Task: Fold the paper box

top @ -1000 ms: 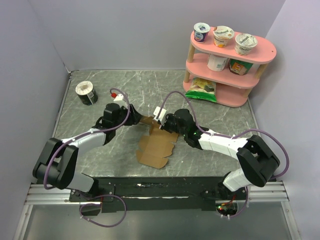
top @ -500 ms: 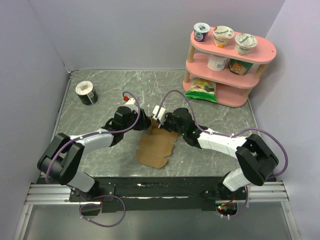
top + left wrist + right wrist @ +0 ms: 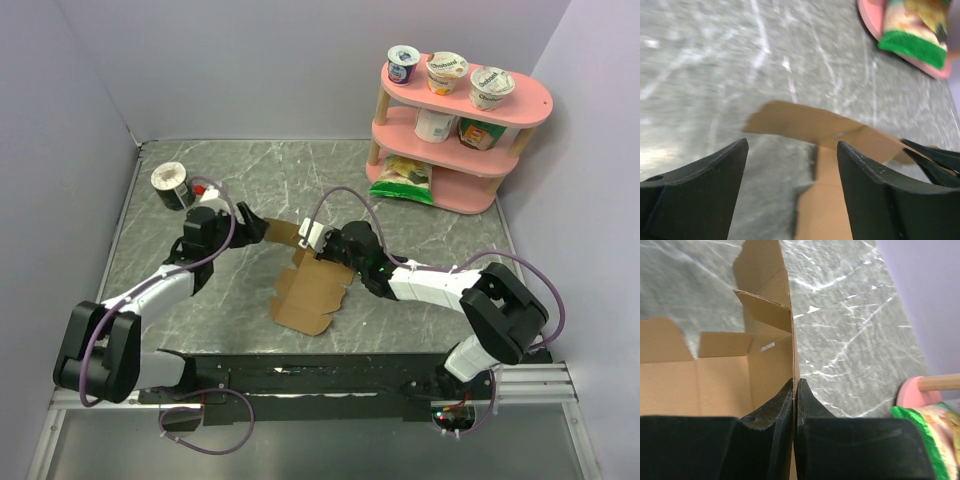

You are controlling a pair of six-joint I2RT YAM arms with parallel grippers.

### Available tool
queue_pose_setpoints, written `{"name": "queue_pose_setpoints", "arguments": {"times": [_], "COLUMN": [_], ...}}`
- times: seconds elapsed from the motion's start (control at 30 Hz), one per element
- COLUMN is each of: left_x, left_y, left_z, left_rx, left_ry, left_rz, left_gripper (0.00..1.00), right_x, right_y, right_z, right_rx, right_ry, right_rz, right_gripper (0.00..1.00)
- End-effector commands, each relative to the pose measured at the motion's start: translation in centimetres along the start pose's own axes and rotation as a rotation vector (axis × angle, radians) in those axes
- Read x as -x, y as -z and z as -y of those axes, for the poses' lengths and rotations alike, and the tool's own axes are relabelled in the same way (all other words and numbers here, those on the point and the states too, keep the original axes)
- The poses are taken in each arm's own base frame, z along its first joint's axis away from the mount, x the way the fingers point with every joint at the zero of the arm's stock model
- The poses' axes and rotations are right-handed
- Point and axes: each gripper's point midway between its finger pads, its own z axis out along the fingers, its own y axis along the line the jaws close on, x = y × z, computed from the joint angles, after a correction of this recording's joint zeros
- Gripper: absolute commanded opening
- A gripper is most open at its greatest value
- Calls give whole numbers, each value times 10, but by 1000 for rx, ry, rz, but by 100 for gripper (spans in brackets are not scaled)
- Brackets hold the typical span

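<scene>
Right wrist view: our right hand [image 3: 795, 386] is pinched on an upright wall of the paper box [image 3: 715, 385], which lies mid-bench [image 3: 230, 300]. We judge we are raising its sides. Next, our left hand [image 3: 791, 146], fingers spread, should close on the far-left flap [image 3: 805, 122], seemingly just ahead, though the view is blurred.

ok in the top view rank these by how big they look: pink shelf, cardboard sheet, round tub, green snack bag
1. pink shelf
2. paper box
3. green snack bag and round tub: look about alike, not ranked
</scene>
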Motion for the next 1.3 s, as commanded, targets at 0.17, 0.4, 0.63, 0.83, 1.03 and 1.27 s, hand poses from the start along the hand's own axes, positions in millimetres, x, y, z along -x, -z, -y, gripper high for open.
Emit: {"name": "queue_pose_setpoints", "arguments": {"times": [0.17,0.4,0.63,0.83,1.03,1.27], "left_x": [9,54,38,10,-22,-49], "left_y": [-26,-64,-104,-125,-118,-88], "left_z": [-33,-68,-82,-46,-3,15], "left_rx": [-82,-43,-63,-182,-368,-442], "left_ry": [-49,61,124,21,-92,-76], "left_rz": [15,49,-34,-131,-232,-260], "left_gripper": [84,82,81,77,75,73], "right_x": [-28,-28,-25,-23,-26,-30], "right_y": [-1,-2,-3,-3,-4,-4], "right_z": [-8,-10,-13,-14,-11,-8], "right_rx": [-28,-29,-17,-12,-19,-27], "right_ry": [93,113,114,118,149,187], "right_rz": [-76,-73,-66,-56,-78,-97], "right_gripper": [11,11,11,11,11,11]}}
